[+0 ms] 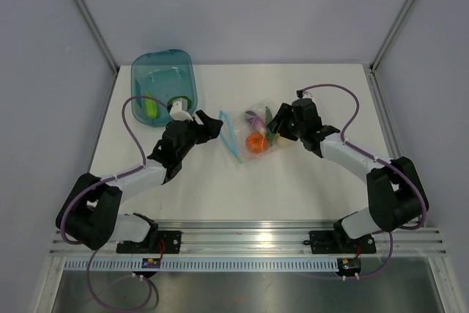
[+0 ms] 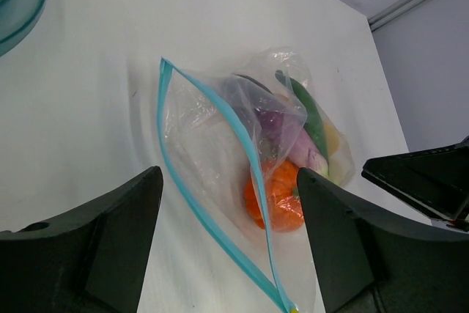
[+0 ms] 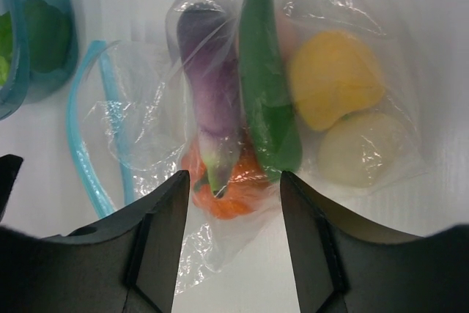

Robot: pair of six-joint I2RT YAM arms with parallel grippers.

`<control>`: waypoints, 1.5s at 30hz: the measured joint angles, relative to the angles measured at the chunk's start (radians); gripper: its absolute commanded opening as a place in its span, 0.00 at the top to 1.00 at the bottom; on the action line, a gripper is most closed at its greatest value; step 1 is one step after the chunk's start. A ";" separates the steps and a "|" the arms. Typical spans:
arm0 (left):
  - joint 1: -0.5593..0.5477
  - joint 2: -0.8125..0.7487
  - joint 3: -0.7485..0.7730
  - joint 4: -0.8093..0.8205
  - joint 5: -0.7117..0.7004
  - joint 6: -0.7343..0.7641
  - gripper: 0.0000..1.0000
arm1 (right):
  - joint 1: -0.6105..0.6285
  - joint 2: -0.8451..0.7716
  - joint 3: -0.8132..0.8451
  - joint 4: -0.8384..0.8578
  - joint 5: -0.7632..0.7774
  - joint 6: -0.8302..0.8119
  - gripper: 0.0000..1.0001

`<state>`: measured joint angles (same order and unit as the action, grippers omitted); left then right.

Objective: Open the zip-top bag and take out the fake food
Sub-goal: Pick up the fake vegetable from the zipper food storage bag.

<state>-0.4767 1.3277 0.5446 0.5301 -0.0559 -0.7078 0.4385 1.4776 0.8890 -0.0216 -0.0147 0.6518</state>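
Observation:
The clear zip-top bag (image 1: 256, 128) lies mid-table with its teal zip strip (image 1: 231, 139) parted and its mouth open toward my left gripper. In the left wrist view the bag (image 2: 212, 144) holds an orange tomato (image 2: 280, 197), a purple eggplant (image 2: 282, 131) and a green pod (image 2: 308, 111). The right wrist view also shows a yellow lemon (image 3: 333, 78) and a white egg (image 3: 363, 148) inside. My left gripper (image 2: 229, 181) is open just before the mouth. My right gripper (image 3: 233, 181) is open at the bag's closed end, near the tomato (image 3: 234, 194).
A teal translucent tub (image 1: 163, 78) stands at the back left, close behind my left gripper (image 1: 209, 124). It holds a green pepper (image 1: 150, 105) and another small piece. Grey walls close in the table at the back and sides.

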 measured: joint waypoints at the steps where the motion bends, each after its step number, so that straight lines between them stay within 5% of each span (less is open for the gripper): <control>1: -0.003 0.003 0.004 0.009 0.000 0.006 0.22 | 0.000 0.000 0.000 -0.012 0.014 -0.003 0.40; 15: -0.172 0.195 0.163 0.047 0.000 0.100 0.23 | 0.000 0.013 0.040 -0.114 0.177 -0.042 0.40; 27: -0.172 0.209 0.165 -0.006 -0.103 0.106 0.23 | -0.031 0.085 0.068 -0.141 0.233 -0.060 0.28; 38: -0.171 0.214 0.171 -0.048 -0.161 0.102 0.24 | -0.069 0.101 0.068 -0.126 0.222 -0.045 0.27; 45: -0.171 0.266 0.182 -0.059 -0.119 0.090 0.43 | -0.101 0.134 0.068 -0.090 0.159 -0.021 0.29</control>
<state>-0.6479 1.5936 0.7269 0.4713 -0.1749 -0.6174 0.3378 1.6119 0.9569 -0.1116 0.1444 0.6308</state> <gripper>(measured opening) 0.610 0.727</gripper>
